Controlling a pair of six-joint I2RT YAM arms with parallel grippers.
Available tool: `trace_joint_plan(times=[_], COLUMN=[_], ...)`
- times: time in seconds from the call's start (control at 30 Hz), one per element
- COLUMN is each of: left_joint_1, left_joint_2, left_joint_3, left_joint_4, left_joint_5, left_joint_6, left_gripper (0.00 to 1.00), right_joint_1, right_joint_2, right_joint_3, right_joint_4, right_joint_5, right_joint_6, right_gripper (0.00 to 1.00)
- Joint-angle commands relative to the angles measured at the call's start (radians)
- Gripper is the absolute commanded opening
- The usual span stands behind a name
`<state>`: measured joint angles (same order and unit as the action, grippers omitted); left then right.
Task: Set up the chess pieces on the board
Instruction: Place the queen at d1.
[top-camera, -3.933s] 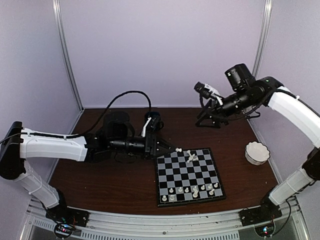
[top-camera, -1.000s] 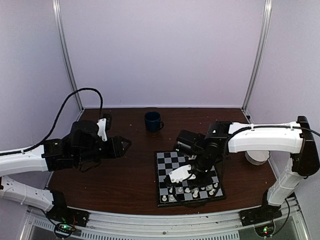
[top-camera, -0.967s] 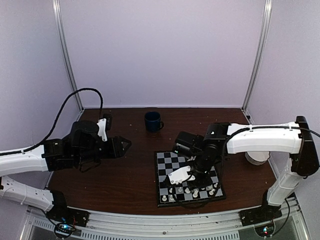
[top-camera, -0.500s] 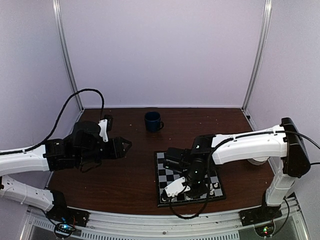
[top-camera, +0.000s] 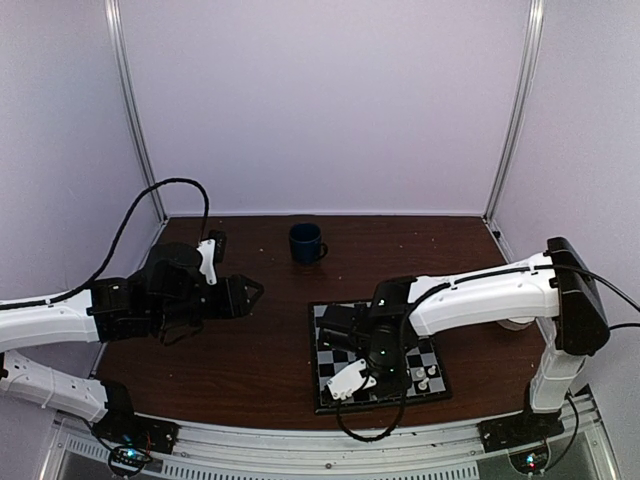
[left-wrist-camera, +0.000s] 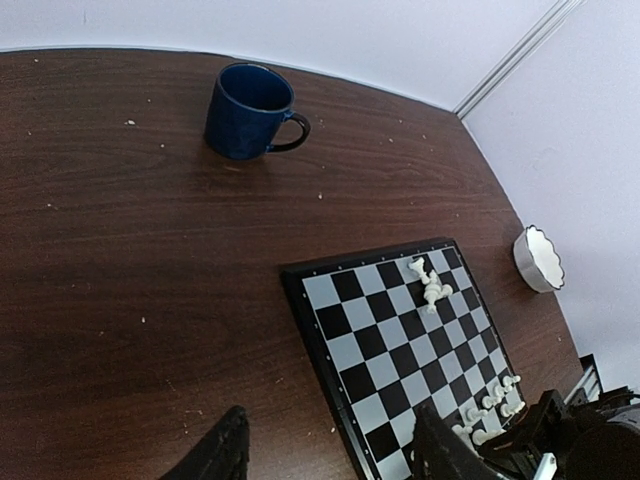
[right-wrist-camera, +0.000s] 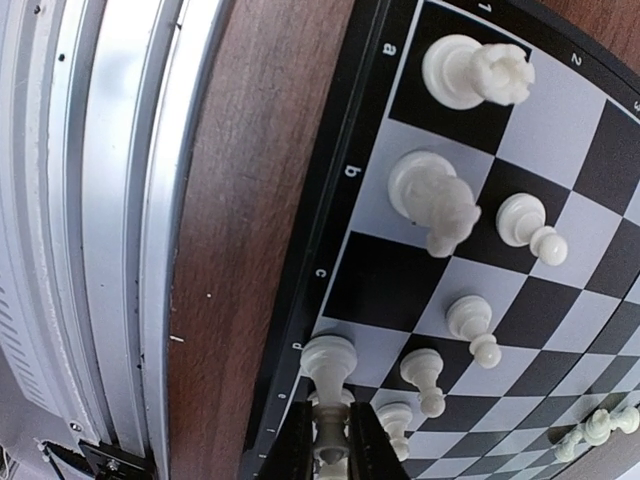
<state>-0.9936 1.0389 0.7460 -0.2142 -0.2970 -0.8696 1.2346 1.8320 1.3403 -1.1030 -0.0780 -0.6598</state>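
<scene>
The board (top-camera: 430, 352) lies at the near right of the table. My right gripper (top-camera: 372, 390) is low over its near edge. In the right wrist view this gripper (right-wrist-camera: 331, 445) is shut on the thin stem of a tall white chess piece (right-wrist-camera: 328, 362). The base of the piece is at the light square beside the letter d on the board (right-wrist-camera: 380, 285). A rook (right-wrist-camera: 475, 72), a knight (right-wrist-camera: 435, 195) and pawns (right-wrist-camera: 472, 325) stand nearby. My left gripper (top-camera: 250, 292) hangs open and empty over bare table left of the board (left-wrist-camera: 400, 340). Two pieces (left-wrist-camera: 430, 285) lie toppled near the far edge.
A dark blue mug (top-camera: 306, 243) stands at the back of the table, also in the left wrist view (left-wrist-camera: 248, 110). A white scalloped bowl (left-wrist-camera: 538, 258) sits right of the board. The metal frame rail (right-wrist-camera: 100, 200) runs just beyond the table's near edge.
My right arm has come down and toward the near edge of the board, and its gripper has closed on the piece. The left arm has moved left, away from the board.
</scene>
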Motion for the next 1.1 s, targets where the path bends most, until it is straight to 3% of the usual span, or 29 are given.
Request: trace_joint_plan(times=[0.0,0.33,0.73,1.07], left_joint_1=[0.008,0.007,0.008,0.007], left_joint_2=[-0.005,0.0,-0.009,0.047], left_joint_3=[-0.017,-0.017,-0.021,0.047], left_joint_4=[0.01,0.013,0.011,-0.038], left_joint_5=[-0.016,-0.01,-0.01,0.022], left_joint_6=[0.003,0.007,0.005,0.062], left_gripper=[0.56,0.56,0.56,0.57], right_joint_1=[0.007,0.008,0.014,-0.019], right_joint_2=[0.022,0.038,0.023,-0.127], right_joint_3=[0.029,0.044,0.057,0.159], right_joint_4=[-0.013,-0.018,-0.037,-0.107], right_joint_5=[0.047,0.058,0.058,0.046], right_joint_6=[-0.005,-0.001,-0.002,-0.024], right_gripper=[0.05,0.09,0.22,0.3])
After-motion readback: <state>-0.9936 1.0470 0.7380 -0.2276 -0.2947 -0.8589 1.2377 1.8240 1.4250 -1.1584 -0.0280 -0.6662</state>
